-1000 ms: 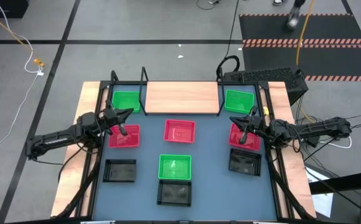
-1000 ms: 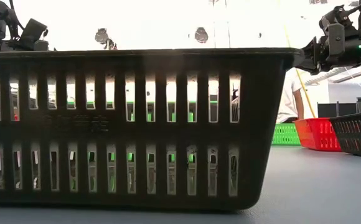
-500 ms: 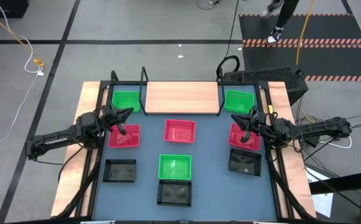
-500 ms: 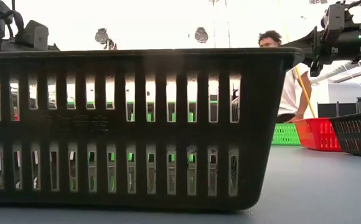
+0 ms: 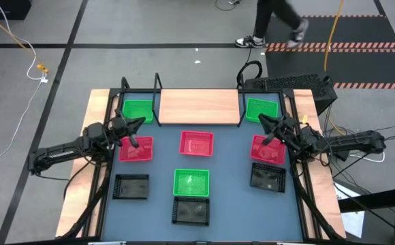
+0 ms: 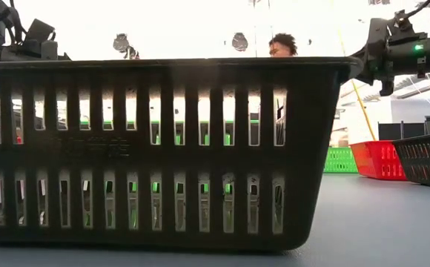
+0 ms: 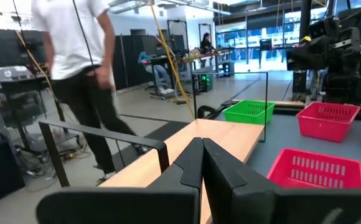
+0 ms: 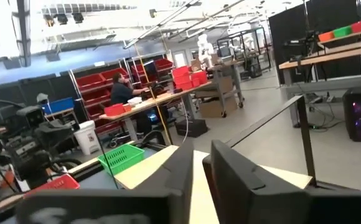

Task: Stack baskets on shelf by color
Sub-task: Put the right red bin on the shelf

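In the high view two green baskets (image 5: 137, 110) (image 5: 261, 109) stand at the two ends of the wooden shelf (image 5: 199, 107). The third green basket (image 5: 191, 182) rests on the blue tabletop. Three pink-red baskets (image 5: 136, 149) (image 5: 197, 143) (image 5: 267, 150) sit in a row before the shelf. Three black baskets (image 5: 131, 186) (image 5: 191, 211) (image 5: 267, 177) lie nearer. My left gripper (image 5: 137, 126) (image 7: 201, 142) hovers shut between the left green and pink baskets. My right gripper (image 5: 264, 122) (image 8: 200, 152) hovers between the right green and pink baskets, open by a narrow gap. Neither holds anything.
The nearest black basket (image 6: 163, 148) fills most of the low view. Black wire uprights (image 5: 158, 88) (image 5: 241, 85) stand at the shelf's ends. A person (image 5: 272, 20) walks across the floor beyond the table. A dark box with cables (image 5: 299, 85) sits past the far right corner.
My right gripper has moved from above the right pink basket toward the table's far edge, closer to the right green basket, and has turned somewhat. The person behind the table has walked leftward across the room.
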Motion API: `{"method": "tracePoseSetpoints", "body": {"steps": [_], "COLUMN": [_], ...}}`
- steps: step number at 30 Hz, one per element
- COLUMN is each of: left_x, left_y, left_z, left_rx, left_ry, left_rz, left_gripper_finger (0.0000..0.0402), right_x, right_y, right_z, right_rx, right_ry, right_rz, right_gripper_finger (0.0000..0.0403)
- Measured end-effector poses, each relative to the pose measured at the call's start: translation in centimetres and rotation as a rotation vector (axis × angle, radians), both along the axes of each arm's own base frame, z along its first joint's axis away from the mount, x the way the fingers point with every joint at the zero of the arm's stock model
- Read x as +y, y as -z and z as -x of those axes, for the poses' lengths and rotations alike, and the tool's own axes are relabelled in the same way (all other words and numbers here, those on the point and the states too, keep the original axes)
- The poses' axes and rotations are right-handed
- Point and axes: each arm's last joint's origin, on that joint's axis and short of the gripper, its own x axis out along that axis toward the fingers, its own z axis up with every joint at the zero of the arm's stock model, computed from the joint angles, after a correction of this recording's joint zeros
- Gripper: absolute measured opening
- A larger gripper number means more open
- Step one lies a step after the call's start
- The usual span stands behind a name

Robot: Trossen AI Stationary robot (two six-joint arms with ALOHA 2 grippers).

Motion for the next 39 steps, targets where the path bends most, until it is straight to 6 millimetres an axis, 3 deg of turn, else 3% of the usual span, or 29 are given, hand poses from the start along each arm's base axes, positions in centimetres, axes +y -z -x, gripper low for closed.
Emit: {"method": "tracePoseSetpoints", "body": {"steps": [7,12,17,23,28,39], "left_x": [0.1,0.3,0.3,0.5,0.6,0.5], "left_y": [-0.4,-0.9,-0.9,-0.5,0.0,-1.4], "left_z": [0.1,0.3,0.3,0.0,-0.6,-0.8], "left_rx": [0.012,-0.025,-0.005,0.028,0.084,-0.100], "left_ry": [-0.063,-0.136,-0.147,-0.169,-0.167,-0.155], "left_rz": [-0.097,-0.124,-0.151,-0.113,-0.090,-0.058], "left_gripper_finger": [0.0010,0.0010,0.0027,0.0104,0.0157,0.0168], "right_x": [0.0,0.1,0.2,0.3,0.3,0.7], "right_y": [-0.7,-0.4,-0.4,-1.3,-0.9,-0.3], "right_z": [0.1,-0.2,-0.6,-0.6,-1.0,-2.2], "right_rx": [-0.102,-0.086,-0.093,-0.082,-0.044,-0.023], "right_ry": [-0.009,-0.020,-0.074,-0.078,-0.077,-0.226], "right_rz": [-0.029,-0.050,-0.059,0.035,0.035,0.015], "right_gripper_finger": [0.0127,0.0151,0.0155,0.0155,0.0155,0.0155]}}
